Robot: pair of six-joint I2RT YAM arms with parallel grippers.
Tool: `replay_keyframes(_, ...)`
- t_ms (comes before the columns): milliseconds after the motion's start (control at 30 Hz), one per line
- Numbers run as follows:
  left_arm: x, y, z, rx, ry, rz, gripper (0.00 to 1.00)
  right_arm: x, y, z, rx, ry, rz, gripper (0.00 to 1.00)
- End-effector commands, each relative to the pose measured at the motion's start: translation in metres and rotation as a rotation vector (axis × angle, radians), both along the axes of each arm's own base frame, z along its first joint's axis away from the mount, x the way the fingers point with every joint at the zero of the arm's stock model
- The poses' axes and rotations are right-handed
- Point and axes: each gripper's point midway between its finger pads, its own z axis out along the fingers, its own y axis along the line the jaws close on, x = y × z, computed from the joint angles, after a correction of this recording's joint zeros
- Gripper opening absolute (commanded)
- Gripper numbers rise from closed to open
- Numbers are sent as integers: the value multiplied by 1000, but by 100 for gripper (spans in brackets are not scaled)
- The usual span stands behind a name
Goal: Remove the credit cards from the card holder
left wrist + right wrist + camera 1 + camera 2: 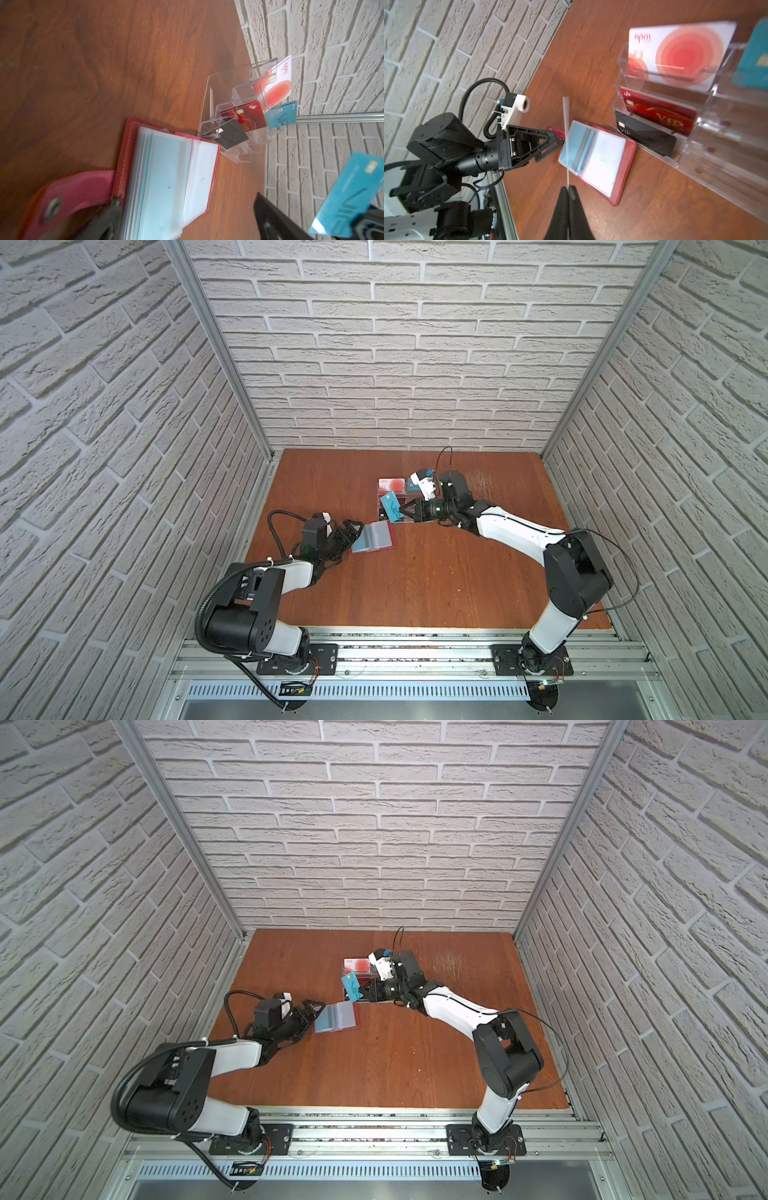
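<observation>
The red card holder (pixel 376 537) (pixel 338 1017) lies open on the table, its clear sleeves (pixel 166 176) (pixel 593 158) facing up. A pale teal shape shows through one sleeve. My left gripper (pixel 353 529) (pixel 313 1007) (pixel 187 199) is open at the holder's left edge. One of its fingers (pixel 113 207) is by the red snap tab (pixel 68 193). My right gripper (pixel 402 511) (pixel 360 992) (pixel 568 188) is shut on a teal credit card (pixel 390 508) (pixel 351 988) (pixel 349 195). It holds the card in the air just in front of the clear stand. In the right wrist view the card is edge-on (pixel 566 135).
A clear acrylic tiered stand (pixel 392 489) (pixel 357 969) (pixel 209 97) (pixel 716 145) stands behind the holder. It holds a white-and-red card (pixel 679 54), a red VIP card (pixel 660 116), a black VIP card (pixel 645 135) and a teal card (pixel 280 114). Brick walls enclose the table.
</observation>
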Motion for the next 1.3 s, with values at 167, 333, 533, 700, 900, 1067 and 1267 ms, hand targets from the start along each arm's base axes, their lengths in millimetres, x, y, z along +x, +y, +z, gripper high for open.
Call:
replay_keyframes(167,-9,3,41,187,-89,-33,98,-24,-63,21,-490,-173,161,6)
replay_keyframes(333,-16,-10,58,239,-143,-92,98,-9,-70,31,-608,-317,271,5)
replay_keyframes(533,-18,-34,64,300,-202,-162,98,13,-81,23,-749,-414,495,6)
replay_keyframes(700,-9,-44,63,323,-201,-181,98,42,-93,12,-833,-468,617,5)
replay_keyframes(900,3,-62,69,313,-248,-211,98,79,-99,7,-863,-494,699,5)
replay_keyframes(1067,11,-81,82,293,-331,-238,98,100,-102,0,-882,-524,747,6)
replay_keyframes(1267,21,-103,84,296,-365,-279,98,108,-99,-9,-878,-572,806,5)
